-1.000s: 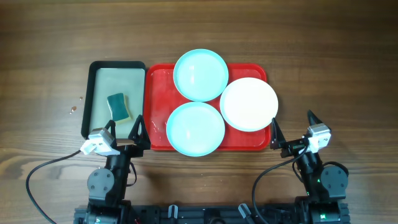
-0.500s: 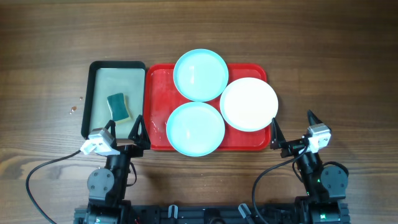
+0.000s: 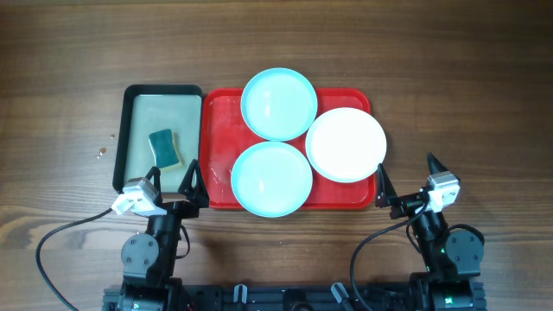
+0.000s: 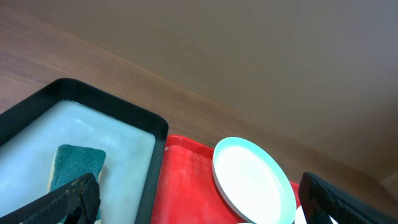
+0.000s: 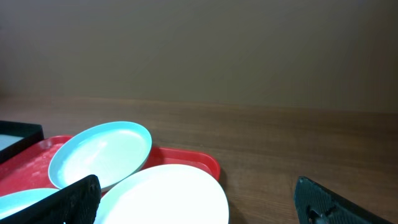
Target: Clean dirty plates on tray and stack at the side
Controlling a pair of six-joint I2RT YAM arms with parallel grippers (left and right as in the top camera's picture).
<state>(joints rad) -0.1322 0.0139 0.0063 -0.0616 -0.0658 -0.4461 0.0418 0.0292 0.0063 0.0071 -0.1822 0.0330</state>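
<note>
Overhead view: the red tray (image 3: pixel 218 130) sits mid-tabletop (image 3: pixel 467 86), and all three plates are on it, none stacked. The far turquoise plate (image 3: pixel 278 104) hangs a bit over the tray's far rim. The near turquoise plate (image 3: pixel 271 179) sits right in front of it and pokes slightly past the near rim. The white plate (image 3: pixel 346 144) is on the right side, its edge just over the right rim. The three are bunched tight, touching or near enough that it's hard to tell which.

Left of the red tray, right up against it, is a black-rimmed tray (image 3: pixel 162 88) with a teal sponge (image 3: pixel 164 149) lying inside, toward its near half.

The left hand (image 3: pixel 174 170) hovers at the near edge, about where the two trays meet. Its fingers are spread wide with nothing in them. The near turquoise plate is just to its right and the sponge just beyond it on the far side. From its wrist camera you can see the sponge low on the left and the far turquoise plate off to the right.

The right hand (image 3: pixel 405 166) is also wide open and empty, over bare tabletop just off the red tray's near right corner. The white plate is the closest one, a little to the far left of it, not touching. Its wrist camera shows the white plate in front and a turquoise one behind.
</note>
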